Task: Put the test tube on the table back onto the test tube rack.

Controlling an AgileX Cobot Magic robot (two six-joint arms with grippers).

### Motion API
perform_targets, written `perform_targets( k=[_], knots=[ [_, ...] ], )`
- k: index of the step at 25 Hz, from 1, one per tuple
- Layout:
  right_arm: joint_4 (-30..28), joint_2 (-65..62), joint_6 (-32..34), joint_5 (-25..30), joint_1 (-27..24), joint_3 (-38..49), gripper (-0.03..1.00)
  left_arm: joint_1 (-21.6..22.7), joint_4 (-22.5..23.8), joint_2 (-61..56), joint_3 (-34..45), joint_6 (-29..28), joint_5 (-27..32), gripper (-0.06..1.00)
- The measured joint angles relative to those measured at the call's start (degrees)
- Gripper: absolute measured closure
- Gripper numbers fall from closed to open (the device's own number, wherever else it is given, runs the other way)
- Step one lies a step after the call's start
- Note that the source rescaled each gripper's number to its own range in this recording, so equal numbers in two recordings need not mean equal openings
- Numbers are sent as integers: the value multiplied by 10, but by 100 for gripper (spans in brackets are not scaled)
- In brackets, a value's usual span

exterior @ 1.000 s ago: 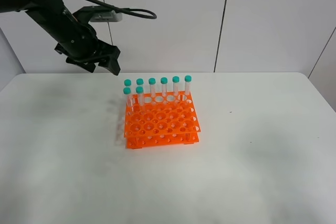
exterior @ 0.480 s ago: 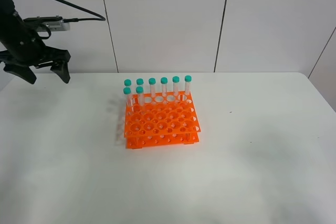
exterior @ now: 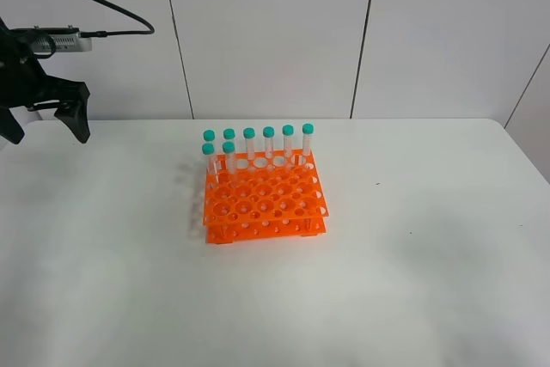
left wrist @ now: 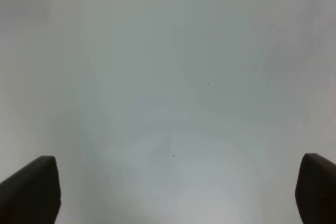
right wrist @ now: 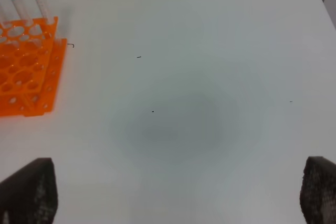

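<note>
With all eight tubes (exterior: 229, 154) standing in the rack (exterior: 263, 198) and none lying on the desk (exterior: 412, 281), keep the left hand (exterior: 45, 119) and right hand (right wrist: 178, 192), both open and empty, well clear of the rack.

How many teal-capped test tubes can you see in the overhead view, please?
8, all upright in the test tube rack: six along the back row, two just in front at its left end. None lies on the table.
</note>
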Motion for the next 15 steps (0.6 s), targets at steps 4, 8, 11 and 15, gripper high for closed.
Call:
perform_targets(
  k=[4,8,11,15],
  knots=[
    [0,0,0,0,0,0,-3,0,0,-35,26,-8,-1,-6],
    [0,0,0,0,0,0,-3,0,0,-111,116,-8,-1,-6],
    [0,0,0,0,0,0,-3,0,0,-194,213,-1,-1,-6],
    [0,0,0,0,0,0,-3,0,1,-326,337,2,1,-6]
  ],
)
